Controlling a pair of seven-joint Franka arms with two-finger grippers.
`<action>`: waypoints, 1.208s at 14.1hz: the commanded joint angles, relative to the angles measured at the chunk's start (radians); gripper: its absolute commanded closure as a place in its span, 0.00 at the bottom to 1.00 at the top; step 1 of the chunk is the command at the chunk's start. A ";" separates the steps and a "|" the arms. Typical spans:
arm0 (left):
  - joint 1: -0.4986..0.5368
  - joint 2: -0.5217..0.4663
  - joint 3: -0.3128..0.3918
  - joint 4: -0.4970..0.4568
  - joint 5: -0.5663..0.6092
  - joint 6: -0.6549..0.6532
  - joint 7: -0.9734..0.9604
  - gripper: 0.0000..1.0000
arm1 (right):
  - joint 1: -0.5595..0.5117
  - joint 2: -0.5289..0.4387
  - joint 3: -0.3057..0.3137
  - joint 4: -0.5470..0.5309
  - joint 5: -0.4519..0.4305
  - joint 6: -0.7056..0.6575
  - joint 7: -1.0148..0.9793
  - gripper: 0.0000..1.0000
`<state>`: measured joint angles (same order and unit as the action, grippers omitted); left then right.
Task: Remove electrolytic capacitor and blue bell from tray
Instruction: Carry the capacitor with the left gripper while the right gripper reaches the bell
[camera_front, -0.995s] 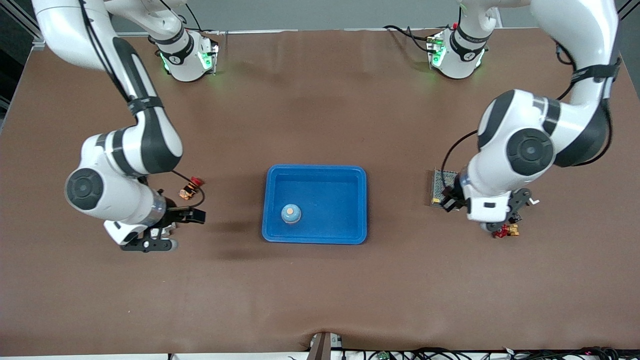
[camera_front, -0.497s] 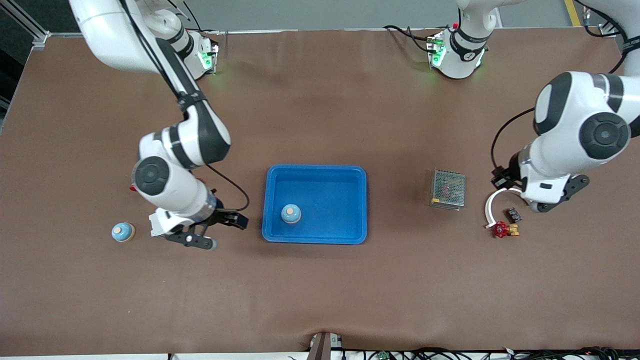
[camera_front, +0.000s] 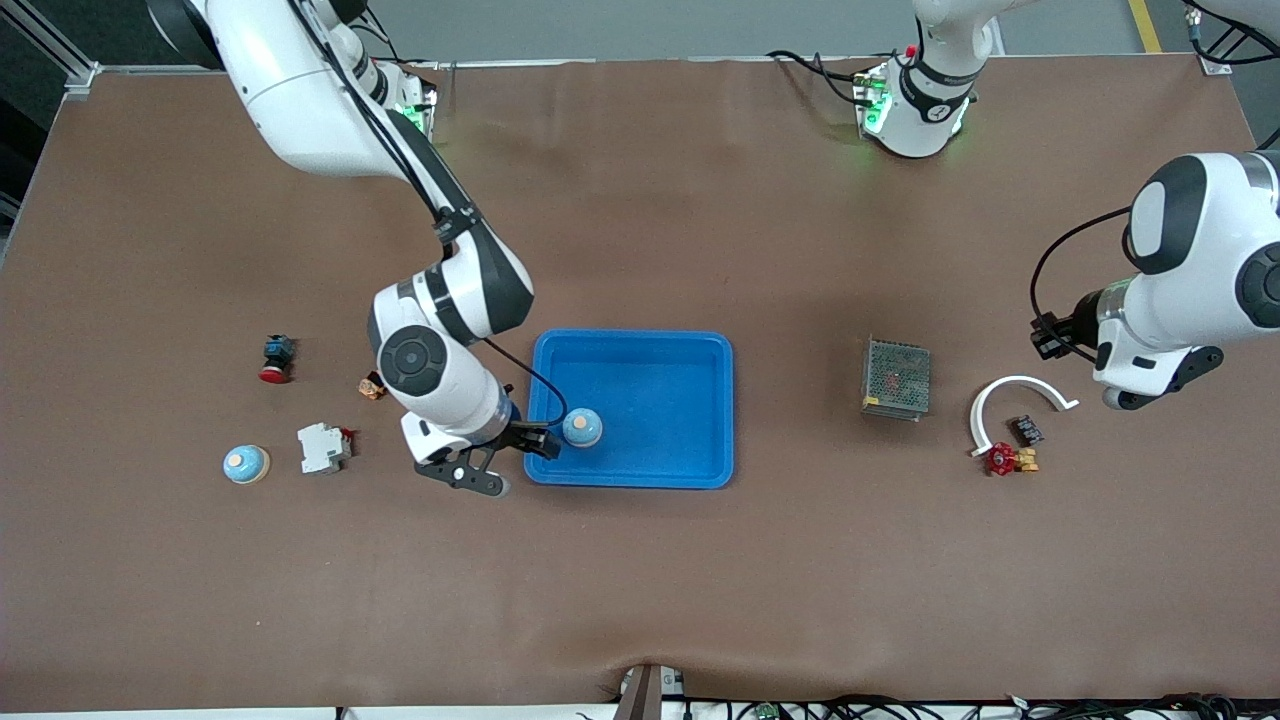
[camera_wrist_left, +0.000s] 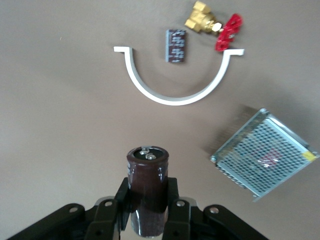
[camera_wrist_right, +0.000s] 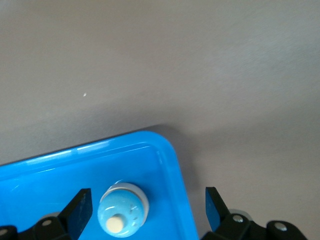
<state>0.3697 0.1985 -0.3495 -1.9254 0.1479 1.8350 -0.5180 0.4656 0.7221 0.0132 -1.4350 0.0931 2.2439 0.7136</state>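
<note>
In blue tray (camera_front: 700, 345), one bell (camera_front: 581, 427)

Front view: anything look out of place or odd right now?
Nothing stands out. One bell sits upright in the blue tray, the right gripper open above and to the left of it. The left gripper holds the capacitor upright over the table's left-arm end.

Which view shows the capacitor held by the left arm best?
The left wrist view: the dark capacitor fills the foreground, clamped upright in the left gripper. The front view hides it under the arm; the right wrist view misses it.
</note>
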 joint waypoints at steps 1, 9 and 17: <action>0.043 -0.024 -0.008 -0.110 -0.002 0.102 0.036 1.00 | 0.033 0.039 -0.013 0.054 -0.009 -0.009 0.030 0.00; 0.086 0.062 -0.005 -0.323 -0.004 0.487 0.035 1.00 | 0.090 0.106 -0.016 0.088 -0.055 -0.004 0.040 0.00; 0.103 0.177 0.000 -0.346 0.021 0.618 0.032 0.83 | 0.114 0.148 -0.015 0.093 -0.056 0.025 0.041 0.00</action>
<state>0.4527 0.3818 -0.3449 -2.2626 0.1540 2.4389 -0.5000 0.5643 0.8421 0.0081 -1.3759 0.0542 2.2609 0.7340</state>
